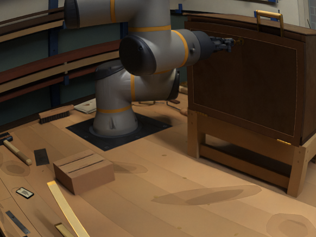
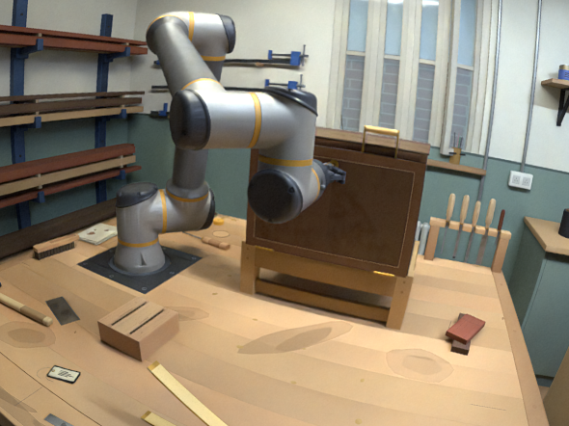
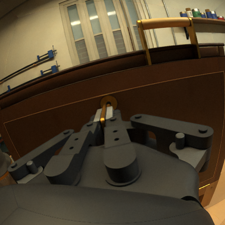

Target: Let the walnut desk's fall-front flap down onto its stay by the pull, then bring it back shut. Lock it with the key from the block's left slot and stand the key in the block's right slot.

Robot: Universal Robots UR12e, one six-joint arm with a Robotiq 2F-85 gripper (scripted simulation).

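Observation:
The brass key [image 3: 104, 114] points into the round brass keyhole plate [image 3: 108, 101] near the top middle of the walnut desk's flap [image 1: 244, 87]. The flap stands shut against the desk. Its brass pull [image 1: 269, 18] rises above the top edge, to the right of the keyhole. The wooden block [image 1: 83, 171] sits on the bench far to the left, and both its slots are empty. My gripper [image 1: 231, 43] reaches level toward the keyhole and is closed on the key.
Behind the desk are windows, and behind the arm is a wall rack of timber [image 2: 67, 164]. The arm's base [image 1: 115, 119] stands left of the desk. A brass strip [image 1: 66, 209], a hammer [image 1: 16, 152] and small tools lie near the block. A chisel rack [image 2: 467, 231] stands to the desk's right.

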